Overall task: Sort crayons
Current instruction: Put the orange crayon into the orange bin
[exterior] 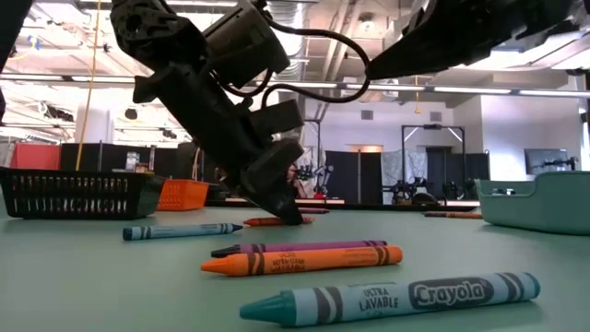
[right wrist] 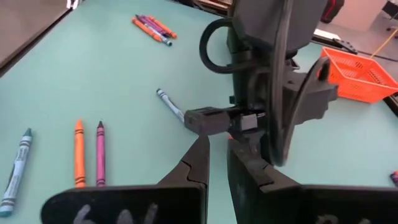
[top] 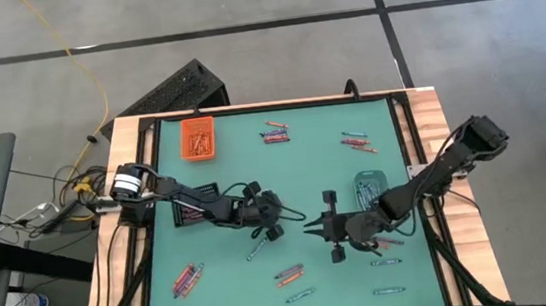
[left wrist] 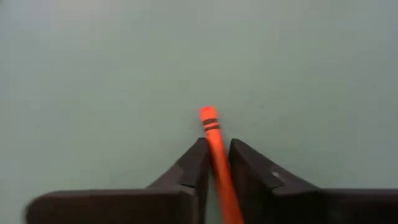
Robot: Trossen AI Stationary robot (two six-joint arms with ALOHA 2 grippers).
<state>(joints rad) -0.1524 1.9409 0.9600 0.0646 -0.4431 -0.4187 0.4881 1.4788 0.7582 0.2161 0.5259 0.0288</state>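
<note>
At mat centre: left gripper (left wrist: pixel 216 163) down on the green mat (top: pixel 325 173), fingers closed on an orange crayon (left wrist: pixel 211 127), lower end hidden between them | right gripper (top: pixel 312 229) just beside, facing it, fingers narrow, nothing held | other crayons scattered, colours unclear from above | orange basket (top: pixel 198 138) far left.

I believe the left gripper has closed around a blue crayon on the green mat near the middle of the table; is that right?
Not quite: the crayon between the left gripper's fingers is orange, not blue, as the left wrist view shows. The rest holds: the gripper is down on the green mat near the middle of the table.
</note>
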